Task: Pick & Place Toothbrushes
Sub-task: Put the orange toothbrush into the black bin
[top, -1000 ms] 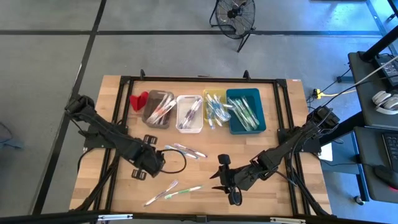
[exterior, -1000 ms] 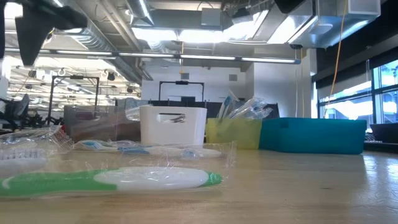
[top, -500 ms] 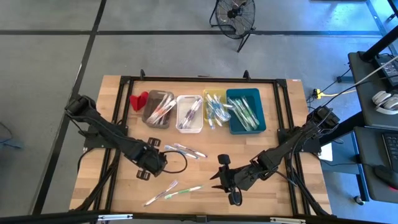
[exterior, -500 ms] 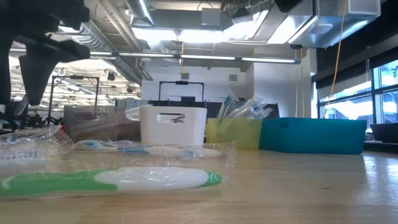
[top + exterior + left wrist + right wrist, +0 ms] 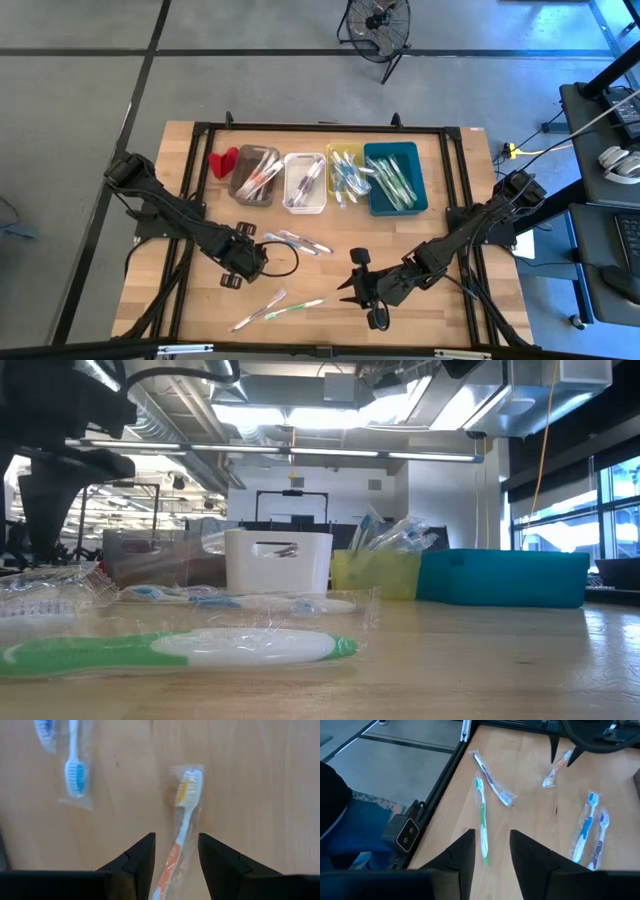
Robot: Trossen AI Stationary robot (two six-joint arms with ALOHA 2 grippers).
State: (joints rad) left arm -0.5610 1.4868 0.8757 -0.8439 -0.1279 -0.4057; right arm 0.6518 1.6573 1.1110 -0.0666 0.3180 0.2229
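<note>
We see the left claw [image 5: 175, 865] low over the bench [image 5: 450, 305], its fingers parted on either side of an orange-handled wrapped toothbrush [image 5: 181, 827] without gripping it. The right claw [image 5: 487, 851] hangs narrowly open near a green toothbrush [image 5: 481, 820]. More toothbrushes [image 5: 385, 180] fill the far bins [image 5: 418, 175].

My left gripper [image 5: 176, 855] hangs over the wooden table [image 5: 260, 780], fingers [image 5: 137, 860] parted. Between them runs the orange toothbrush [image 5: 184, 820], handle in the gap, head at twelve o'clock (sealed in a clear wrapper, touched by neither finger). At ten o'clock lies a blue toothbrush [image 5: 75, 772], well apart; another blue one [image 5: 45, 730] is cut off at eleven.
</note>
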